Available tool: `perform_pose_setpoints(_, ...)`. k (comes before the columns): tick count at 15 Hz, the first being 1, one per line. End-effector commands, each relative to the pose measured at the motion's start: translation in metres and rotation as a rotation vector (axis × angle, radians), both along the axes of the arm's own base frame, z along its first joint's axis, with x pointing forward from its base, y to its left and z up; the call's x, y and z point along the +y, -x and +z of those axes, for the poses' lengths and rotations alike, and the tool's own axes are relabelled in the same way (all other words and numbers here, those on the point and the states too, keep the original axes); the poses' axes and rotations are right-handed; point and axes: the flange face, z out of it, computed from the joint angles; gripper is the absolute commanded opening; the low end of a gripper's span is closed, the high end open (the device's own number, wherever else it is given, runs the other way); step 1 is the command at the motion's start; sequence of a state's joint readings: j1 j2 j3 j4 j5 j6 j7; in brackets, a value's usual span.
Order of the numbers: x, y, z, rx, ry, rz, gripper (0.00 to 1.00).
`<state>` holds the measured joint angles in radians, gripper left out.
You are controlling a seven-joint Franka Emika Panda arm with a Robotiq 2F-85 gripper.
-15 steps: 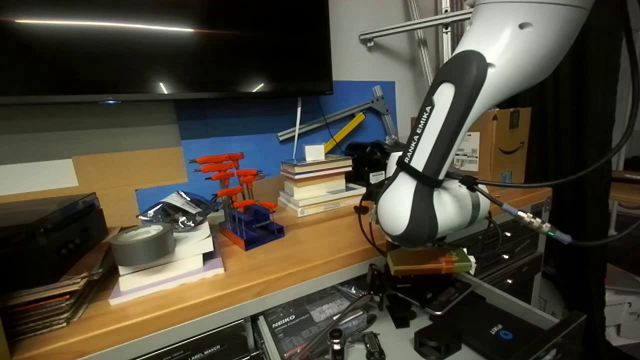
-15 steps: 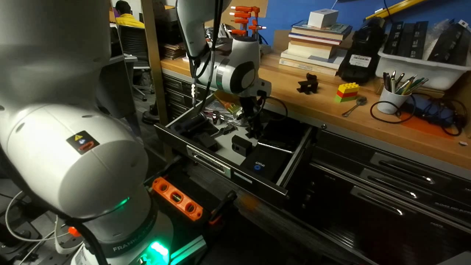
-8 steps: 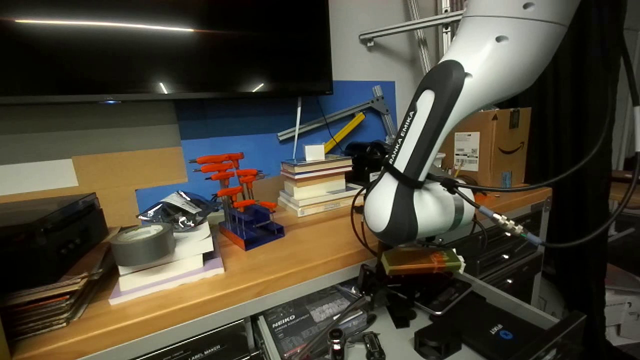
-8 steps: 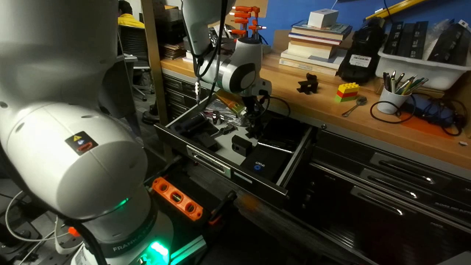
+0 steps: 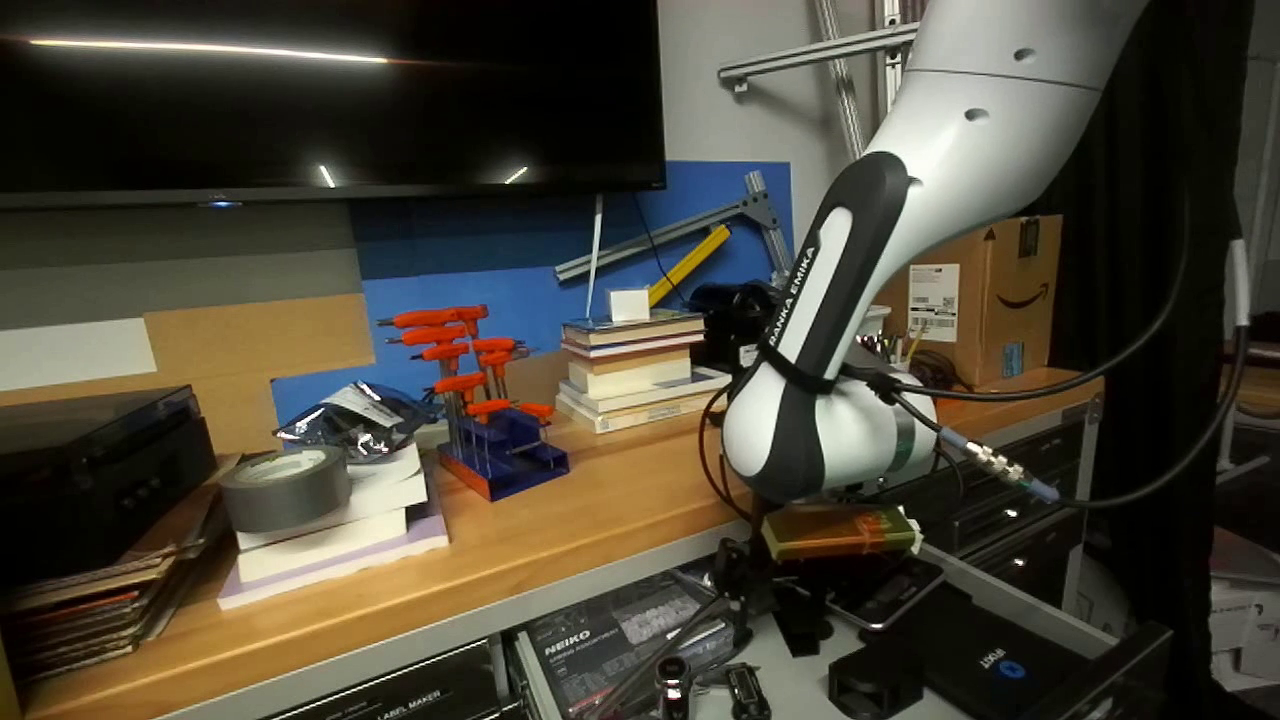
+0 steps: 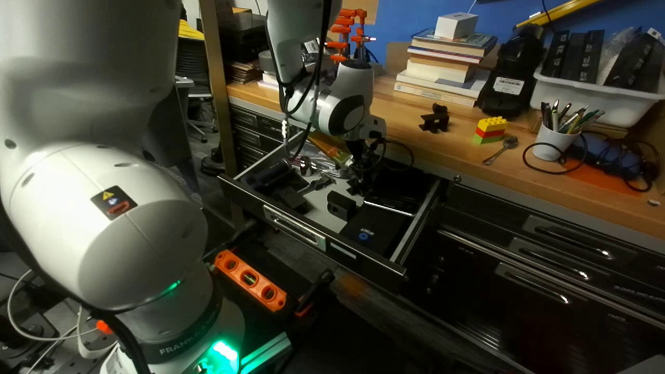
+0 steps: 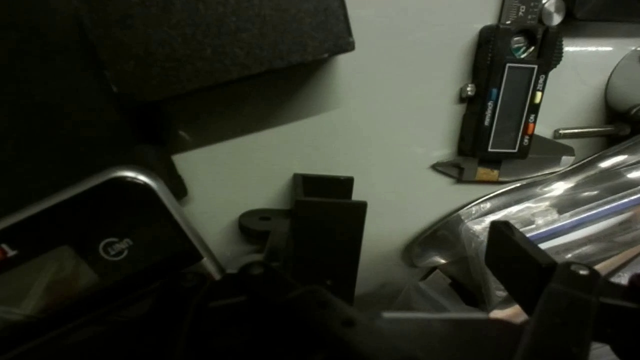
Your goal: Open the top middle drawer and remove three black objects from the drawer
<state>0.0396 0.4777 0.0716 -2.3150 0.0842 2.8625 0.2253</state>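
As the drawer (image 5: 1030, 603) stood pulled out, in an exterior view: the white arm (image 5: 890, 230) bent down over it; a black bracket (image 5: 800, 622) and a black block (image 5: 875, 683) sat inside it.
Worktop (image 6: 397, 106), in an exterior view: another black piece (image 6: 435, 121) rested on it, behind the drawer, while the gripper (image 6: 359, 175) hung over the drawer's rear.
Jaws, in the wrist view: they stood spread wide above the drawer; one finger (image 7: 520, 265) was apart from the bracket, the other too dark to make out.

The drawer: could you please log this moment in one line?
top middle drawer: open | gripper: open, over drawer | black bracket: in drawer, ungrasped
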Motion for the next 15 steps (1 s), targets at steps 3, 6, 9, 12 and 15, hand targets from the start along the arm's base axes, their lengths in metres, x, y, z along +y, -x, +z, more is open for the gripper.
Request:
perform_pose_setpoints(3, -0.008, -0.015, -0.003, -0.012, -0.001, 0.006, 1.00)
perform_pose_setpoints(6, -0.009, -0.019, -0.004, -0.016, 0.004, 0.010, 1.00)
perform_pose_setpoints(9, -0.010, -0.024, -0.007, -0.018, 0.005, 0.011, 1.00)
perform_pose_setpoints(12, -0.010, -0.027, -0.012, -0.012, 0.004, 0.011, 1.00)
perform_pose_setpoints(15, -0.011, -0.027, -0.016, -0.007, 0.004, 0.008, 1.00)
